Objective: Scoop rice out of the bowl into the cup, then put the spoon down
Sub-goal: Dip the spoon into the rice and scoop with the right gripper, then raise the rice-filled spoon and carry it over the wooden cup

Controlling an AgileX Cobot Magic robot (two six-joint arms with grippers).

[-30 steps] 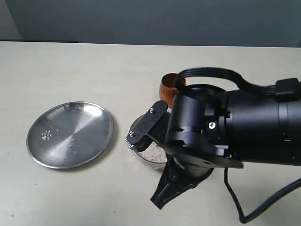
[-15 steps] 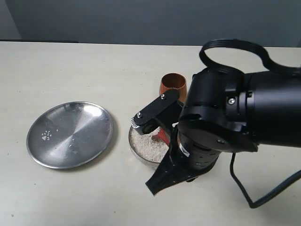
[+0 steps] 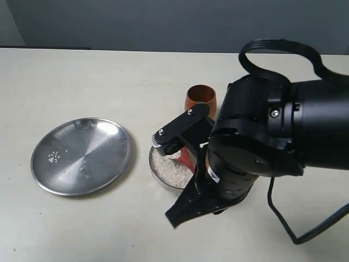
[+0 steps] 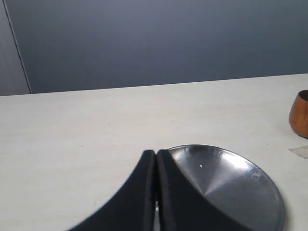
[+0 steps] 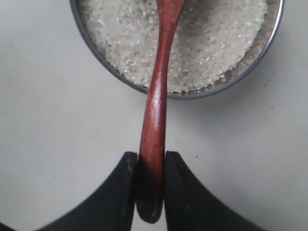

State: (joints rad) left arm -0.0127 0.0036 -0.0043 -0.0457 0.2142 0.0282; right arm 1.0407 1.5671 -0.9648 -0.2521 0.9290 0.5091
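Observation:
The steel bowl (image 5: pixel 91 41) holds a bed of white rice (image 5: pixel 211 43). My right gripper (image 5: pixel 150 161) is shut on the far end of the handle of the dark red wooden spoon (image 5: pixel 156 96). The spoon's handle crosses the bowl's rim and lies over the rice; its head is cut off by the picture's edge. In the exterior view the spoon (image 3: pixel 188 158) slants down into the rice (image 3: pixel 166 170), and the wooden cup (image 3: pixel 200 98) stands just behind the bowl (image 3: pixel 158 183). My left gripper (image 4: pixel 156 154) is shut on nothing, above the table by the plate.
A flat steel plate (image 3: pixel 82 155) with a white paw-print mark lies left of the bowl; the left wrist view shows the plate (image 4: pixel 231 187) and the cup's edge (image 4: pixel 301 113). My bulky right arm (image 3: pixel 267 142) hides the table right of the bowl.
My right arm has turned, uncovering the cup and more of the bowl. The spoon stays gripped, its head at the rice.

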